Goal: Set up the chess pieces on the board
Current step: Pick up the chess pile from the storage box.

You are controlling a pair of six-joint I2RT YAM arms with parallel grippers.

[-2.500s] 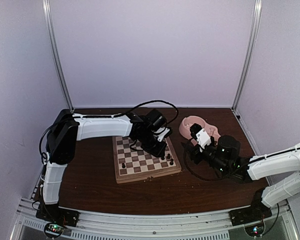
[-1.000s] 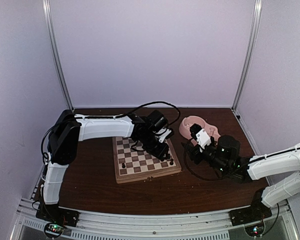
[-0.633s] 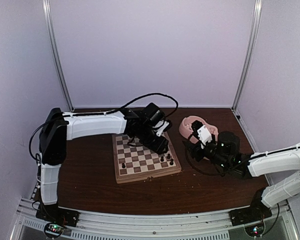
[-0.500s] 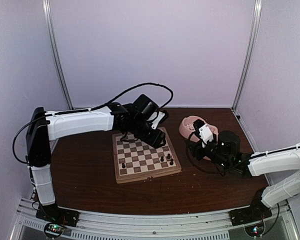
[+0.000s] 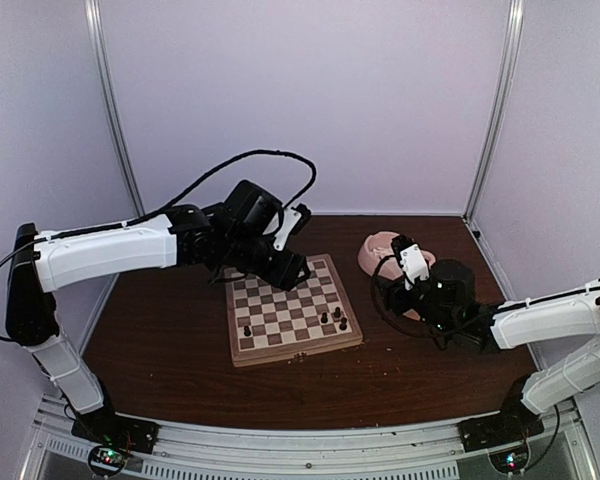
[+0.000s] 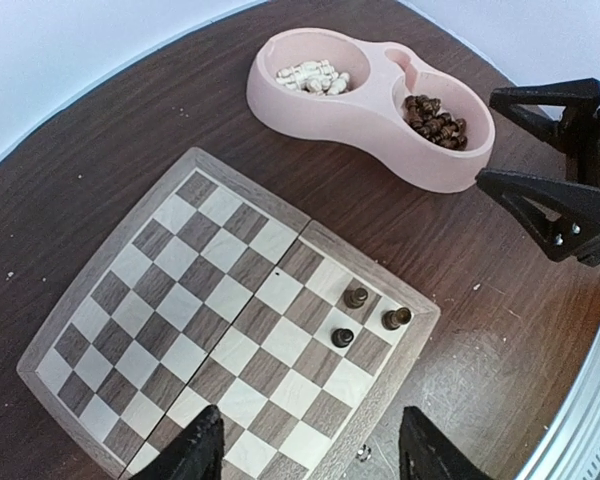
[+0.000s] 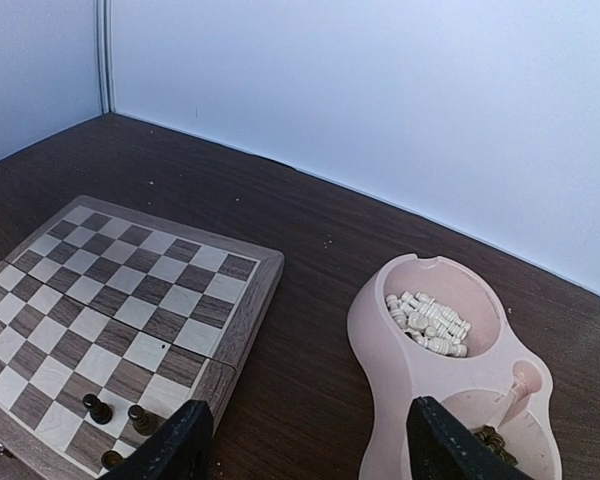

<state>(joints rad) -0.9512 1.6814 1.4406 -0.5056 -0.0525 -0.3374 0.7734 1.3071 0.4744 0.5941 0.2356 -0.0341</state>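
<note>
1. Left tool [image 6: 315, 455]: jaws apart, empty, above the board [image 6: 180, 300].
2. Right tool [image 7: 305, 445]: jaws wide, empty, near the pink bowl [image 7: 380, 340].
3. Three dark chess pieces [image 6: 356, 297] upright near one board corner; more heaped in bowl on table [image 7: 300, 260].

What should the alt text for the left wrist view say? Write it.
Wooden chessboard with three dark chess pieces near one corner, seen from above by the open, empty left tool. Beyond it, a pink double bowl holds cream pieces and dark pieces separately.
</note>
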